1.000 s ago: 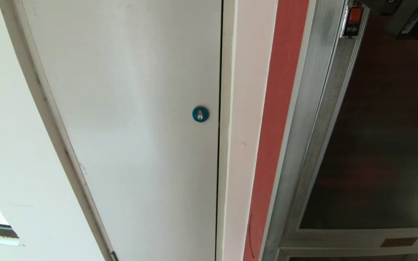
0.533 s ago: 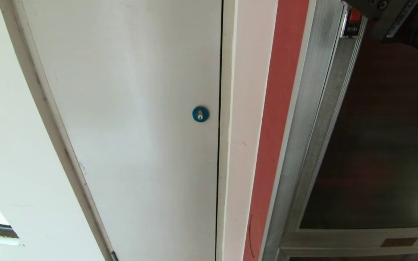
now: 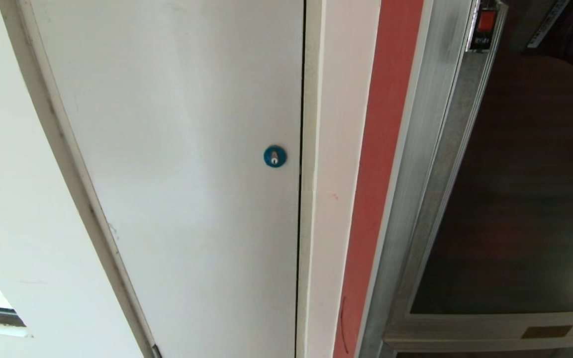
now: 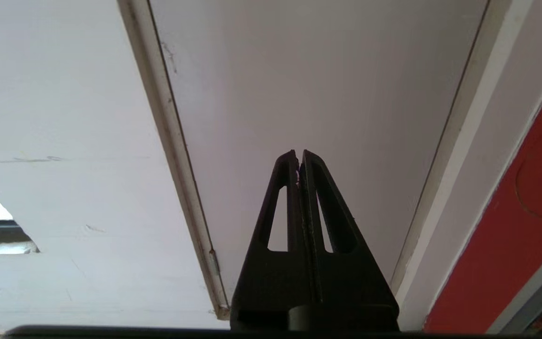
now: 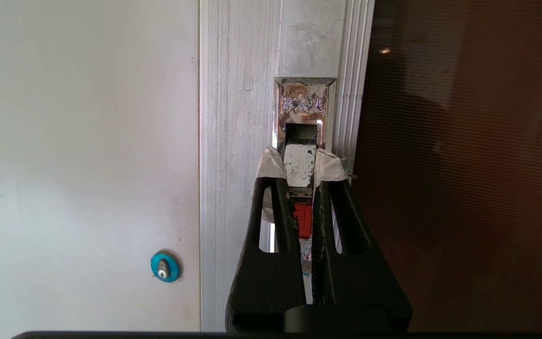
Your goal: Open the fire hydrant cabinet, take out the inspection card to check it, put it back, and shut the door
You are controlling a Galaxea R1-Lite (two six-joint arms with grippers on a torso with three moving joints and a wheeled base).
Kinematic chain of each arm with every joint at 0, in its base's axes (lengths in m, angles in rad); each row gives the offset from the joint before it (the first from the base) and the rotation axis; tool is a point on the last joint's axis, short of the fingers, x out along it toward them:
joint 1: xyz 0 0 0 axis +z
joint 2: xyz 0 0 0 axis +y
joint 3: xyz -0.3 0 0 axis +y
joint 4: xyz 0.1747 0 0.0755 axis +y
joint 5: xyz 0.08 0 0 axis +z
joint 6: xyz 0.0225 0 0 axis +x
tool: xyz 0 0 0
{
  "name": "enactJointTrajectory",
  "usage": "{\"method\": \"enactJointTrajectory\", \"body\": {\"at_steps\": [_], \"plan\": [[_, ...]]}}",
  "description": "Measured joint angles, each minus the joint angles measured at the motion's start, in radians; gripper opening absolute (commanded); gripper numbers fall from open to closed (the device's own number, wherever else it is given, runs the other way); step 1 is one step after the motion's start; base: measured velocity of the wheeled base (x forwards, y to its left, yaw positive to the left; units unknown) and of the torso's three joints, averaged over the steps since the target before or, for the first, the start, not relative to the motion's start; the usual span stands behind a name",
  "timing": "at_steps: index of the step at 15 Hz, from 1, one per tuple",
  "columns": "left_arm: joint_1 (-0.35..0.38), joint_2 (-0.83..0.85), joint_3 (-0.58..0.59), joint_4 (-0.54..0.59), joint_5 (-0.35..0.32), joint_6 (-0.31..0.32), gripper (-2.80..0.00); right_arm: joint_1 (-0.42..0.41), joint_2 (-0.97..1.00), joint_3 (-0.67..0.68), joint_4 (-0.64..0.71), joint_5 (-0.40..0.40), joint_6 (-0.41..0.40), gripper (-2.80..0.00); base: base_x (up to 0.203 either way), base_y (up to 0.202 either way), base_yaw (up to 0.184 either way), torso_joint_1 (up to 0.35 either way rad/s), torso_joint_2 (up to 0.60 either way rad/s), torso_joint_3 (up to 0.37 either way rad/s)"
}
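Right wrist: gripper (image 5: 300,165) (clamped) on latch (image 5: 299,165)

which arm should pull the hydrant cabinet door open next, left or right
Right. The right pincer is already shut on the metal pull tab of the latch on the door. The left pincer is shut and empty, facing the plain white door.

You have the plain door (image 3: 177,164) on the left, its round lock (image 3: 275,156) near its right edge. Right of it stands the cabinet frame (image 3: 416,164), then the glass door (image 3: 520,199), whose latch (image 3: 485,22) sits on its left edge near the top corner. Your right gripper (image 5: 299,165) is at that latch, one finger on either side.
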Motion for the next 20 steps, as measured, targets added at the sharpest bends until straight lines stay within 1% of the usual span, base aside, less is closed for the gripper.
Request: {"method": "enactJointTrajectory", "body": {"at_steps": [6,11,15,16,20], "plan": [[0.0,0.0,0.0,-0.001,0.0,0.0,-2.8,0.006,-0.048,0.015,0.018,0.008,0.0,-2.8,0.0,0.0,0.0,0.0,0.0,0.0],[0.0,0.0,0.0,0.0,0.0,0.0,-2.8,0.01,-0.16,0.046,0.099,0.016,0.001,-2.8,0.0,0.0,0.0,0.0,0.0,0.0],[0.0,0.0,0.0,0.0,0.0,0.0,-2.8,0.009,-0.255,0.054,0.21,0.026,0.01,-2.8,0.0,0.0,0.0,0.0,0.0,0.0],[0.0,0.0,0.0,0.0,0.0,0.0,-2.8,0.008,-0.273,0.057,0.221,0.026,0.021,-2.8,0.0,0.0,0.0,0.0,0.0,0.0],[0.0,0.0,0.0,0.0,0.0,0.0,-2.8,0.006,-0.296,0.064,0.223,0.022,0.024,-2.8,0.0,0.0,0.0,0.0,0.0,0.0]]}}
